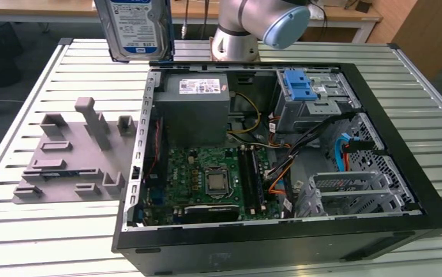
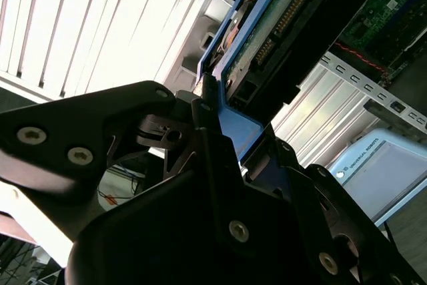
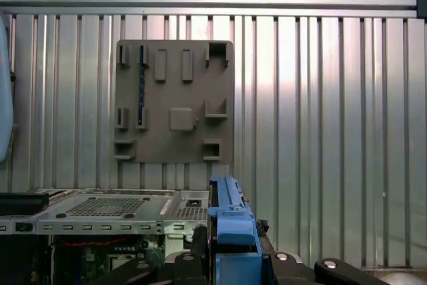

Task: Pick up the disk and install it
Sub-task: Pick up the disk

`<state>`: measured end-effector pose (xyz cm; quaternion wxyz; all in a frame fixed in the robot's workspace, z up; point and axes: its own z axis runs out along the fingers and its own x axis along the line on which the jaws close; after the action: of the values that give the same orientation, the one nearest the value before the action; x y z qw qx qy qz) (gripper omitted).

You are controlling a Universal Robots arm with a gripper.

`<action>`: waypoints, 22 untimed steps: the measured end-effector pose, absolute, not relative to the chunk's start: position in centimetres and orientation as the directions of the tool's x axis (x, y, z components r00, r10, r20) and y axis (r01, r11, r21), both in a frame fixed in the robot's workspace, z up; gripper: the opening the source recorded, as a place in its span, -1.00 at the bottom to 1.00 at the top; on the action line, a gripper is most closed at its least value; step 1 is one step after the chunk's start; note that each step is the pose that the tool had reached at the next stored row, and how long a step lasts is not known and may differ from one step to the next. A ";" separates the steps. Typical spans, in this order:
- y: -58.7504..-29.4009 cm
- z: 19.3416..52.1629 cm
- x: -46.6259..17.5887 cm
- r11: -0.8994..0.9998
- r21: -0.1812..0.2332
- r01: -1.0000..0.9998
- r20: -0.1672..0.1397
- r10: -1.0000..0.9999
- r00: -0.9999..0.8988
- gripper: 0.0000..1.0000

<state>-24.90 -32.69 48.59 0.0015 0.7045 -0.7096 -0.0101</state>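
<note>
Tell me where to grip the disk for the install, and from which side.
The blue carrier frame at its end, from above, clamping across the thin edge. The gripper is shut there now, and the disk hangs upright with both flat faces and the lower end free, which should suit sliding it in.

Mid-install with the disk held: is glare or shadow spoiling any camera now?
Second wrist view: glare washes the table slats white, but the disk is readable. Exterior view: even light, the case interior clear, no harsh shadows. First wrist view: mild bright streaks on the slats, nothing lost.
</note>
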 end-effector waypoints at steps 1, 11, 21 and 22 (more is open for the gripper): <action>-32.7 48.6 -24.8 0.007 0.016 -1.000 -0.012 -1.000 -0.007 -0.27; -32.7 48.6 -24.0 0.007 0.016 -1.000 -0.012 -1.000 -0.007 -0.27; -32.7 48.6 -22.2 0.007 0.016 -1.000 -0.012 -1.000 -0.007 -0.27; -32.7 48.6 -22.1 0.007 0.016 -1.000 -0.012 -1.000 -0.007 -0.27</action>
<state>-22.11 -32.69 48.59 0.0015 0.7045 -0.7096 -0.0101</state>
